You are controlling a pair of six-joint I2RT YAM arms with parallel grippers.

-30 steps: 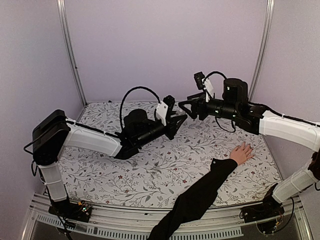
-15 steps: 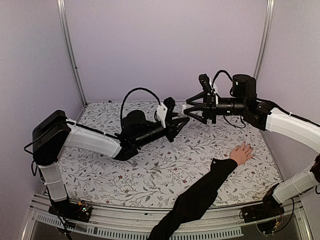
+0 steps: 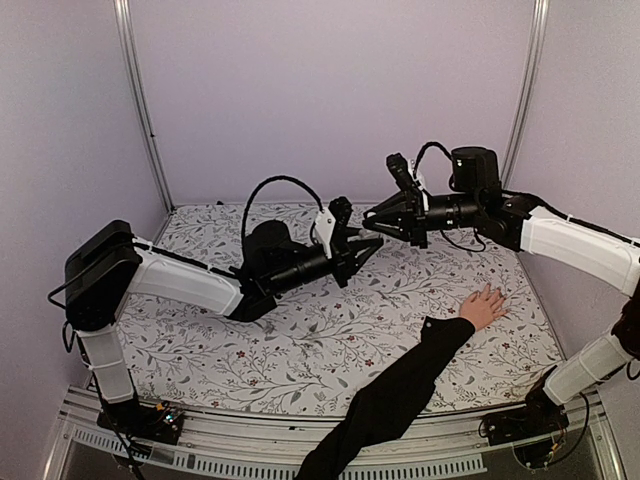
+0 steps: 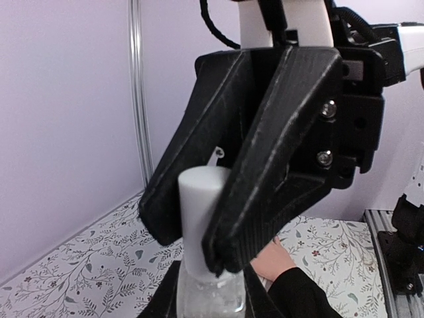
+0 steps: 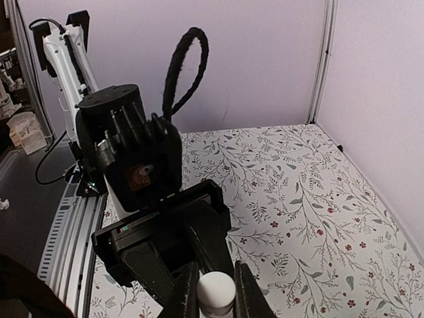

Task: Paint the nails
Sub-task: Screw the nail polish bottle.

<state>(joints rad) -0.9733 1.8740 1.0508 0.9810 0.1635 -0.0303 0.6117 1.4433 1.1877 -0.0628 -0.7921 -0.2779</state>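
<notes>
Floral tablecloth (image 3: 300,340) between lilac walls. Above its far middle, the left gripper (image 3: 368,240) clamps a small clear bottle (image 4: 211,299), while the right gripper (image 3: 375,218) pinches the bottle's white cap (image 4: 201,199) from the opposite side. A human hand (image 3: 484,306) in a black sleeve (image 3: 390,400) lies flat near the right edge, fingers spread, well apart from both grippers. Its nails (image 3: 499,294) are too small to resolve.

I see plain lilac walls (image 3: 330,90) all round, and metal posts in the back-left (image 3: 140,100) and back-right (image 3: 525,90) corners. White floral tablecloth (image 3: 300,340) covers the table, aluminium rail (image 3: 250,455) along its near edge. Even light.
</notes>
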